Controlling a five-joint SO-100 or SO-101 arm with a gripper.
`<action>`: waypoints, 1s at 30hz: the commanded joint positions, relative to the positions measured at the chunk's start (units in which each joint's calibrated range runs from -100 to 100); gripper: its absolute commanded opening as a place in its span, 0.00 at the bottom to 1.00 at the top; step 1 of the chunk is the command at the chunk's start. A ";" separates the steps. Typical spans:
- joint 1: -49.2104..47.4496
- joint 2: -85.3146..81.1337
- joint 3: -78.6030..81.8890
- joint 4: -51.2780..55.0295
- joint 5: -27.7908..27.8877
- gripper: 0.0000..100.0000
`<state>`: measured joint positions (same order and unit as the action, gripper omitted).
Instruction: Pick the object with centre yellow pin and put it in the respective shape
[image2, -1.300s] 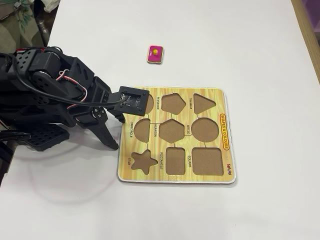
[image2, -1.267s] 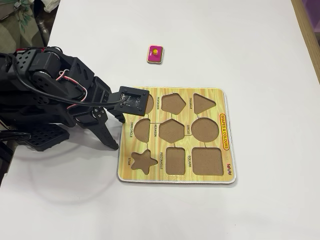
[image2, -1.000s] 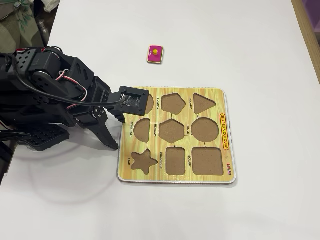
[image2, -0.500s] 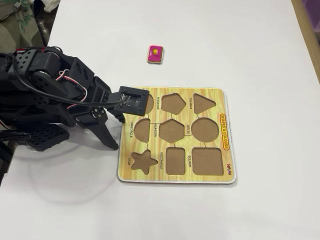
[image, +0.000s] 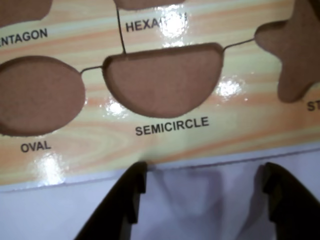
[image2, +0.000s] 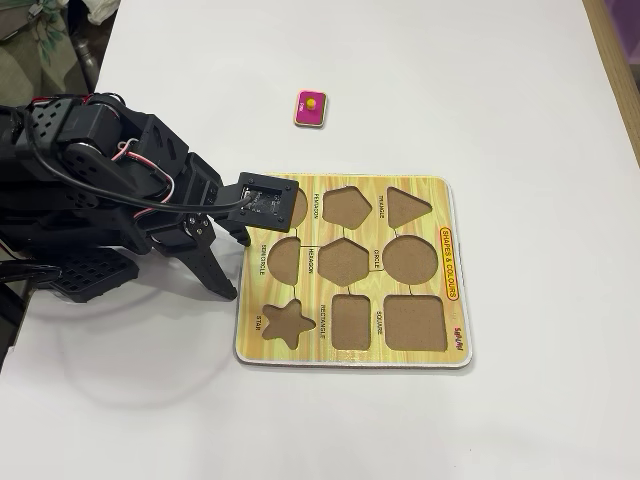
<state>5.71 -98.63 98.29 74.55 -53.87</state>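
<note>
While the arm (image2: 100, 190) crouched left of the puzzle board (image2: 352, 272), its tool (image: 202, 182) hung with jaws wide apart and empty just off the board's edge by the SEMICIRCLE cut-out (image: 162, 77). Beyond the board's far edge lay the pink piece (image2: 310, 108) on the table (image2: 500, 90), well apart from the RECTANGLE cut-out (image2: 351, 321).

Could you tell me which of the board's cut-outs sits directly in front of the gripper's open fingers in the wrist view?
The semicircle cut-out, labelled SEMICIRCLE, centred above the gripper; the oval cut-out lies off left and the star cut-out off right.
</note>
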 joint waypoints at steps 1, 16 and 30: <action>-0.53 0.13 0.36 1.08 0.16 0.26; -0.24 0.13 0.36 1.08 0.16 0.27; -0.73 8.08 -9.17 0.99 -0.47 0.26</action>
<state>5.61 -96.99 96.58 74.55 -54.08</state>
